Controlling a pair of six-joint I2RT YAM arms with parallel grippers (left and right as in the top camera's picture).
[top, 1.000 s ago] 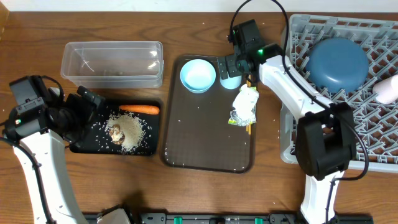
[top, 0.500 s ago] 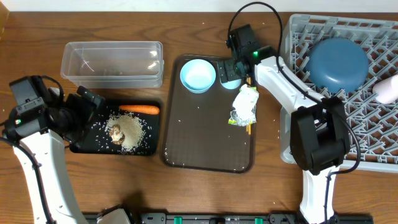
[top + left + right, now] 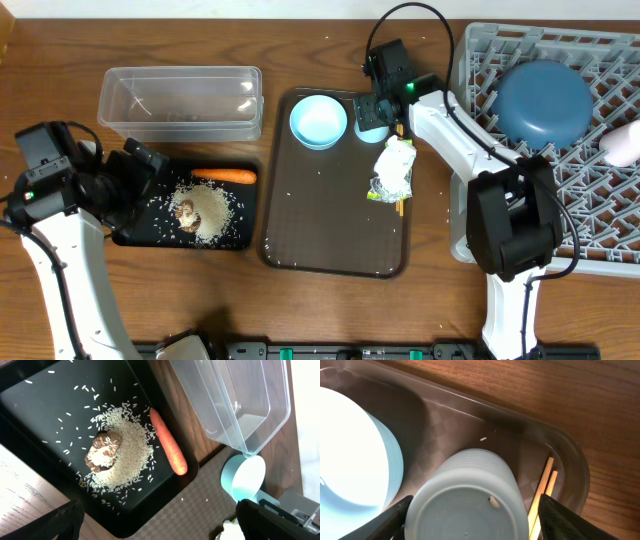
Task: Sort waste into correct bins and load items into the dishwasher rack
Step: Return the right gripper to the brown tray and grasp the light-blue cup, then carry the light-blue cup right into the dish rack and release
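Note:
My right gripper (image 3: 374, 112) is open and straddles the upside-down pale blue cup (image 3: 465, 495) at the back of the brown serving tray; the chopsticks (image 3: 542, 495) lie beside the cup, inside the right finger. The small pale blue bowl (image 3: 318, 121) stands just left of the cup. The crumpled wrapper (image 3: 393, 170) lies on the chopsticks. The carrot (image 3: 168, 447), brown lump (image 3: 104, 450) and rice (image 3: 127, 455) lie in the black tray (image 3: 135, 236). My left gripper (image 3: 160, 530) is open and empty above that tray's left side. The dark blue bowl (image 3: 545, 103) and white cup (image 3: 625, 147) are in the rack (image 3: 520, 250).
The clear tub (image 3: 180, 100) stands behind the black tray and looks nearly empty. The dark brown serving tray (image 3: 330, 230) lies between the black tray and the rack. Stray rice grains dot the serving tray.
My right gripper has lowered slightly over the pale blue cup. The left arm and all objects have stayed put.

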